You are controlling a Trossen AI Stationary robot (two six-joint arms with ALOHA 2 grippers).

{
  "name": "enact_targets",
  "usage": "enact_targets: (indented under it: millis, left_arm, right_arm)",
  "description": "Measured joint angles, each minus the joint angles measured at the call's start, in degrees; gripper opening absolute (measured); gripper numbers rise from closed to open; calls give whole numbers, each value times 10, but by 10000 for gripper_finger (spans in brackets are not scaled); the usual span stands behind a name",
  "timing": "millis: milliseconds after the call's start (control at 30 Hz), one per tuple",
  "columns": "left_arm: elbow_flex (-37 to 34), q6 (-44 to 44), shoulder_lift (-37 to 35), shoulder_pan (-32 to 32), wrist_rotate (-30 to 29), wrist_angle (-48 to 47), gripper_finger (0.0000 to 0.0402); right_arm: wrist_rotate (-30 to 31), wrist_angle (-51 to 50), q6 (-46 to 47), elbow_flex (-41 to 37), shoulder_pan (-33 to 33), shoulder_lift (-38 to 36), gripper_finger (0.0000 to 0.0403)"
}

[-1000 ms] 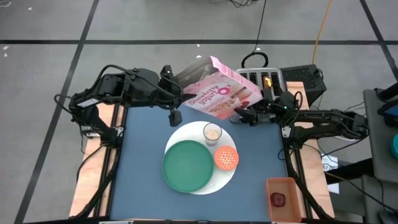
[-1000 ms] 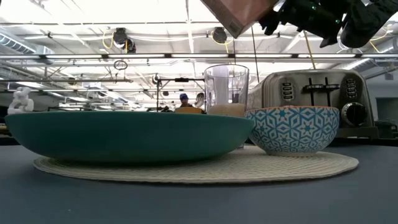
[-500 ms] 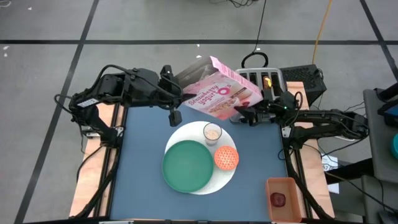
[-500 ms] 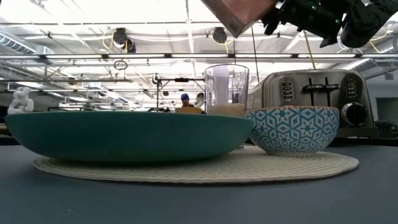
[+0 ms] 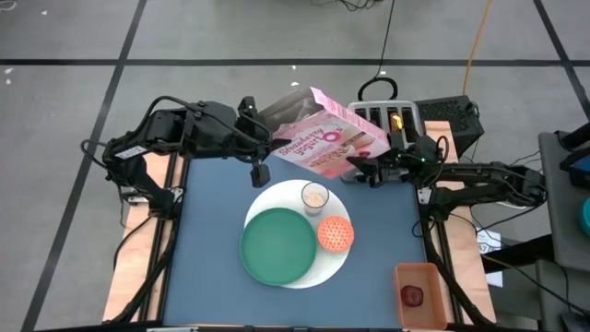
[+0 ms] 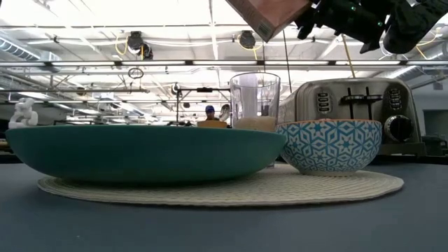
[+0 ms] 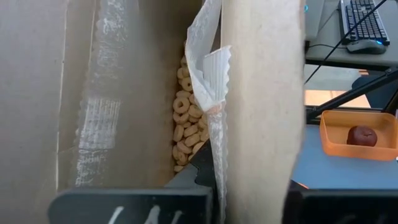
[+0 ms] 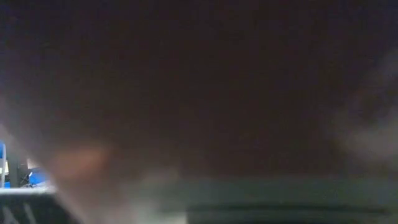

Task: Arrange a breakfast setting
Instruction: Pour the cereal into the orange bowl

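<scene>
both grippers hold the cereal box (image 5: 324, 140) tilted above the glass (image 5: 315, 196): left gripper (image 5: 261, 138) and right gripper (image 5: 361, 169) clamped on it.

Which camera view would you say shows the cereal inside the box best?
The left wrist view: it looks into the open cereal box at the cereal rings. The high view shows the box's pink outside and open end but no cereal, the low view one corner, the right wrist view nothing recognisable.

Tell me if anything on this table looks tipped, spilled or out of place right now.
The pink cereal box is off the table, held tilted in the air between the left gripper and the right gripper, behind the placemat. Its liner bag is open with cereal rings inside. Nothing looks spilled.
</scene>
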Motion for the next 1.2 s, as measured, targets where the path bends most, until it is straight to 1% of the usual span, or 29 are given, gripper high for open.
enact_targets:
  millis: [367, 833, 933, 1100, 1200]
  left_arm:
    - [0, 1, 0, 0, 0, 0, 20]
    - [0, 24, 0, 0, 0, -1, 21]
    - [0, 26, 0, 0, 0, 1, 38]
    - [-1, 26, 1, 0, 0, 0, 100]
    - [-1, 27, 1, 0, 0, 0, 130]
  right_arm:
    - [0, 0, 2, 0, 0, 0, 236]
    - [0, 0, 2, 0, 0, 0, 235]
    - [0, -2, 2, 0, 0, 0, 235]
    - [-1, -4, 2, 0, 0, 0, 234]
    - [-1, -3, 2, 0, -2, -4, 234]
